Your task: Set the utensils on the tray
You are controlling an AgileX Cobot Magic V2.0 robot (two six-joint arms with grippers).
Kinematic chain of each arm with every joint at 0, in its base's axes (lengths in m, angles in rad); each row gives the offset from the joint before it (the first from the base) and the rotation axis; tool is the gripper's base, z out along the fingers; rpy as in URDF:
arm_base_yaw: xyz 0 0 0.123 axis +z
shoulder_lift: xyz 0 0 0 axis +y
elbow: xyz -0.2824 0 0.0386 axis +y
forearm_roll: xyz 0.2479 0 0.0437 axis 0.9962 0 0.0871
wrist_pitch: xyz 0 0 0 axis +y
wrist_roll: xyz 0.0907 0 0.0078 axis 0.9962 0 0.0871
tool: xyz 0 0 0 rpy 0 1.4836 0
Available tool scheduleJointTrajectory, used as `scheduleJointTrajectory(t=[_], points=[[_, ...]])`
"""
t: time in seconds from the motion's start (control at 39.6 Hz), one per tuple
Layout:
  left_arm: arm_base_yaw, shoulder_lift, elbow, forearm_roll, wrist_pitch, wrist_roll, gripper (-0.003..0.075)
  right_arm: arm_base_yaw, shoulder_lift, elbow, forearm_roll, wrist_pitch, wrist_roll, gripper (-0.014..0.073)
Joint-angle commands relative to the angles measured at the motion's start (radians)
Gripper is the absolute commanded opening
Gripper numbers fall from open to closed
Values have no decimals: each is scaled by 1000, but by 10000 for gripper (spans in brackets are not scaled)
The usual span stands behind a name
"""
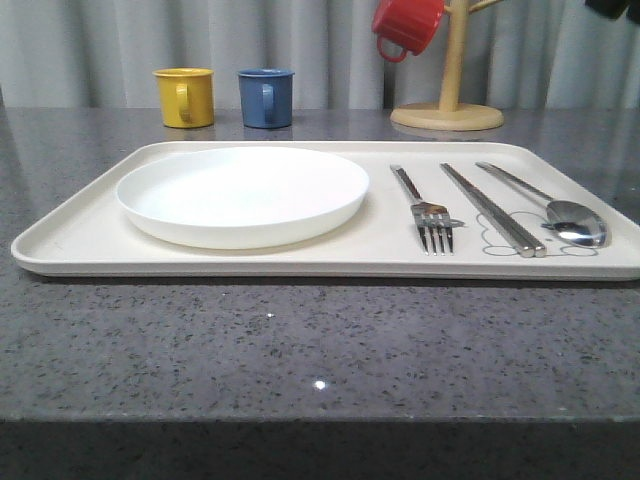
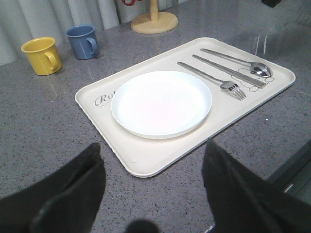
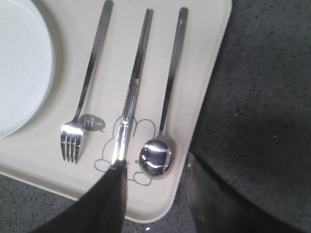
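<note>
Fork [image 1: 430, 212], chopsticks [image 1: 492, 210], spoon [image 1: 560, 212] (side by side) on tray [image 1: 80, 235].

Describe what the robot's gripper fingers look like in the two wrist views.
Left gripper: two broad, dark black fingers, matte and blurred by closeness, tapering upward. Right gripper: the same dark fingers, one edge catching a pale sheen. No cables or markings can be made out.

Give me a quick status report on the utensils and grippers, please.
Left gripper open, empty, hanging over the table short of the tray. Right gripper open above the spoon. Fork, chopsticks, spoon on tray beside plate. Nothing in the way.
</note>
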Motion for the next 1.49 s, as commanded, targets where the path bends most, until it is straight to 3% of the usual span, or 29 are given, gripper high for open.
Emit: scheduleJointTrajectory(t=[0.0,0.3,0.76,1.26,1.34,1.46], points=[[-6,11,-26,-4,-81,-7,418,-1,-130,7,-11,-19,-21,330],[-6,11,-26,-4,-81,-7,418,-1,-431,235,-57,-131,-25,330],[-6,11,-26,-4,-81,-7,418,-1,-826,526,-124,-167,-25,330],[-6,11,-26,-4,-92,-7,418,-1,-902,567,-135,-169,-25,326],[-6,11,-26,-4,-99,-7,418,-1,-902,567,-135,-169,-25,279],[-6,11,-26,-4,-111,-7,417,-1,-902,567,-135,-169,-25,98]])
